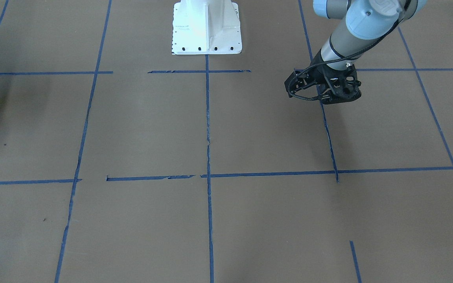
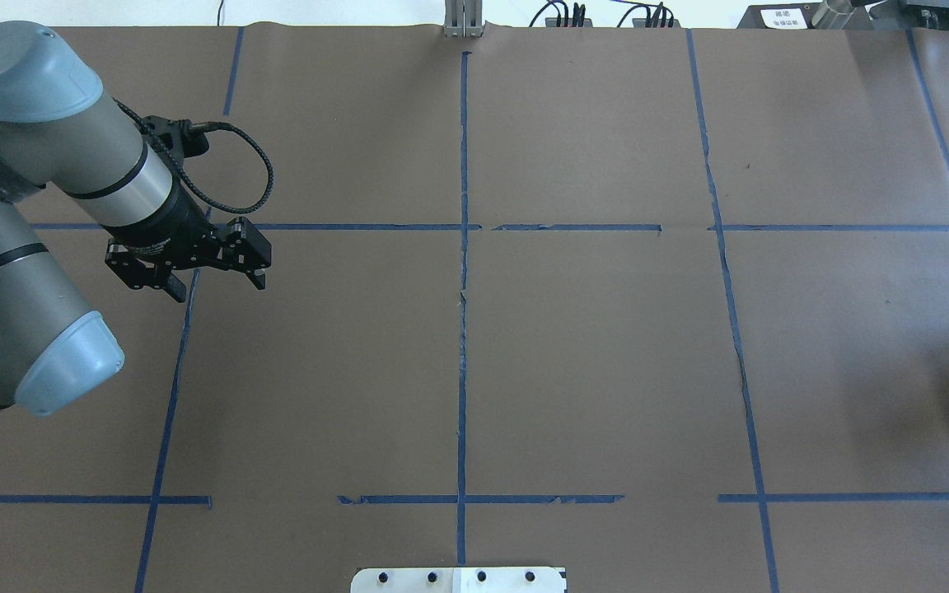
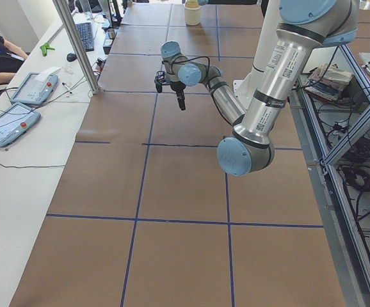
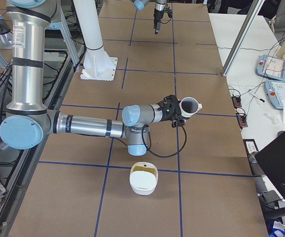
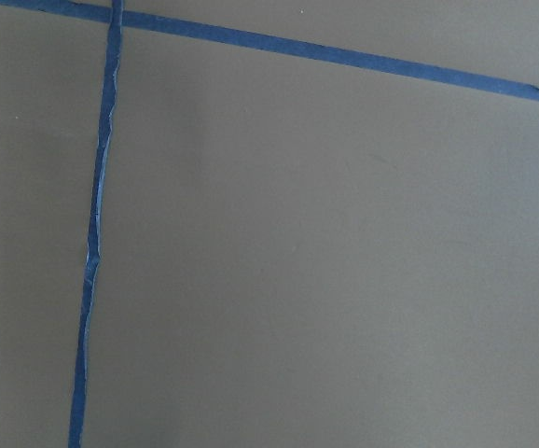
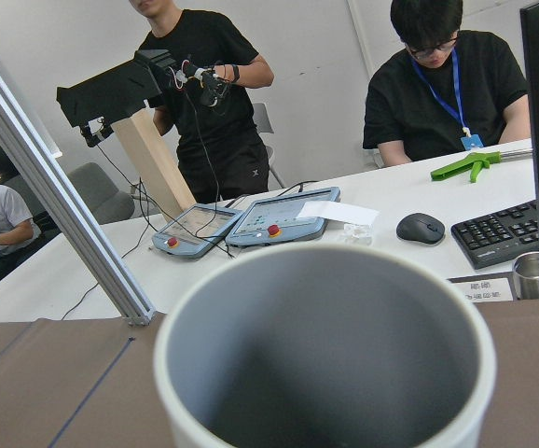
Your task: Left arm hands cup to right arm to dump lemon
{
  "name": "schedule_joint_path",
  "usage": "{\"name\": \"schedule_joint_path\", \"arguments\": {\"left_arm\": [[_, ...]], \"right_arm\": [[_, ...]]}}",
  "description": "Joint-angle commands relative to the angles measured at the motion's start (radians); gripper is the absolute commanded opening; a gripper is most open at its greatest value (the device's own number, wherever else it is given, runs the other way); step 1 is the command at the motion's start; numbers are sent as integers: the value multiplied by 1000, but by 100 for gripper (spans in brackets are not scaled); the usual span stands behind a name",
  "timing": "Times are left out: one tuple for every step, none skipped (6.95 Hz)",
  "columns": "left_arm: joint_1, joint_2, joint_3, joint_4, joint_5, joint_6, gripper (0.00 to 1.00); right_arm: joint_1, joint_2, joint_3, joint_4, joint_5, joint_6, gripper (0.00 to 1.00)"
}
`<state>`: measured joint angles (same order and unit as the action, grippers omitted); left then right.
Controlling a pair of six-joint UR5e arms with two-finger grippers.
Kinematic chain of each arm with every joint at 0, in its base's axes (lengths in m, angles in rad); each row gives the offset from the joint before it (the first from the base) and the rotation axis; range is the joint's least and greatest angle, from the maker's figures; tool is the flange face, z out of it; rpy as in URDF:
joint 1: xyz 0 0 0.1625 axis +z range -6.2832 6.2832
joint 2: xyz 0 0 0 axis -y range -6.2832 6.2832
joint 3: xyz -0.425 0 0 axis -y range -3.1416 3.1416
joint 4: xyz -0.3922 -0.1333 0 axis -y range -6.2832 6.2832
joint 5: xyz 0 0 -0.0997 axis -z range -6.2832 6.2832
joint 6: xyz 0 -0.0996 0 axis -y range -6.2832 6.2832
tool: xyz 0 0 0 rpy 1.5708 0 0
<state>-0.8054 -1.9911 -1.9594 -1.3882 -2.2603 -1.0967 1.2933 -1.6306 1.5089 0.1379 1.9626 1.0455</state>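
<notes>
- My left end effector (image 2: 217,285) hangs above the worktop (image 2: 606,371), its fingers spread apart with nothing between them.
- It points down over a line of blue tape (image 2: 463,329), close to a crossing. My left wrist camera sees only the brown surface and that crossing.
- My right end effector (image 4: 180,111) has the cup (image 4: 189,105) at its tip. It shows only in the side view, so I cannot tell how far its fingers are closed.
- The cup looks raised off the worktop, though I cannot tell just which way its mouth points. Its handle is turned away from my right arm (image 4: 88,126).
- From my right wrist, the cup's white rim and grey inside fill the lower frame, and its bottom is cut off.
- A white bowl (image 4: 142,189) stands on the worktop, apart from the cup. Something yellowish shows inside it, too small to make out.
- Beyond the cup's rim are two people (image 6: 437,93) in black at a white desk (image 6: 391,196).
</notes>
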Motion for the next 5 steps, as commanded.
{"name": "schedule_joint_path", "arguments": {"left_arm": [[0, -6, -9, 0, -2, -3, 100], [2, -6, -10, 0, -2, -3, 100], [0, -14, -10, 0, -1, -3, 100], [5, -17, -10, -2, 1, -2, 100], [11, -31, -10, 0, 1, -2, 100]], "right_arm": [[-105, 90, -13, -82, -22, -115, 30], [-197, 121, -16, -133, -45, -262, 31], [-329, 183, -18, -203, -138, -287, 30], [-465, 248, -16, -266, -278, -289, 30], [-583, 306, -9, -331, -438, -291, 29]]}}
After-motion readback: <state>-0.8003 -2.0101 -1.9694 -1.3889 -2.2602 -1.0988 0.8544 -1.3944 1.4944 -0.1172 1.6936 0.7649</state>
